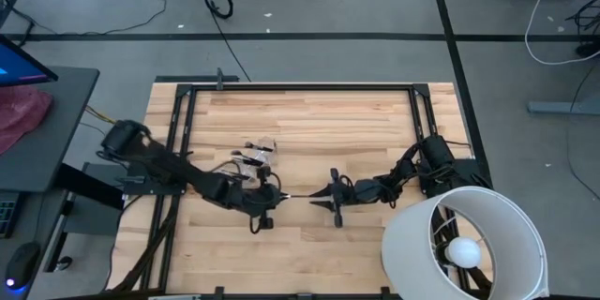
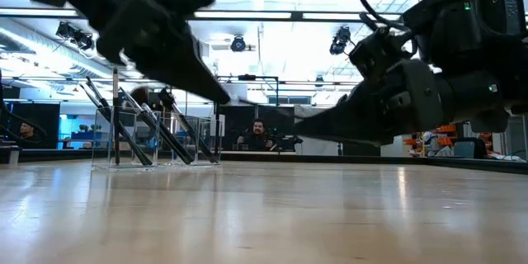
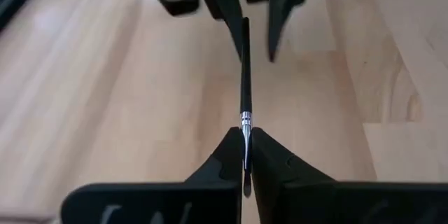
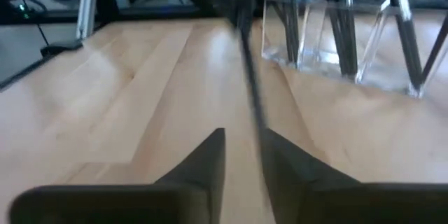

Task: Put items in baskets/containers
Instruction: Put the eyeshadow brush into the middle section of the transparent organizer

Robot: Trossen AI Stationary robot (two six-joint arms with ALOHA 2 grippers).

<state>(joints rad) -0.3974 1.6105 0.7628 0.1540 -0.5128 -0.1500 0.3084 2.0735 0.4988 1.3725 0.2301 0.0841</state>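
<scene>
A thin makeup brush [image 3: 245, 70] with a dark handle and a silver ferrule hangs above the table's middle, between my two grippers. My left gripper [image 3: 245, 155] is shut on its bristle end. My right gripper [image 4: 243, 147] stands open around the handle's far end [image 3: 245, 26], with one finger on each side. The clear container [image 1: 258, 153] stands on the table just beyond the left arm. Several brushes [image 2: 140, 124] lean inside it, tips up. My left gripper pinches the brush between its two fingers just behind the silver ferrule [image 3: 245, 120], and the bristle end lies back between the fingers. It comes from the table's left, slanting down, with the fingers along the brush. The brush is clear of the table and its handle points toward the table's right. My right gripper has a gap wider than the handle, which runs close along one finger [image 4: 280, 155]. I cannot tell whether they touch.
A large white lamp shade [image 1: 464, 244] stands at the table's near right corner, beside the right arm's base. Black frame rails [image 1: 300, 87] run along the table's edges. Bare wood lies on the near side of both grippers.
</scene>
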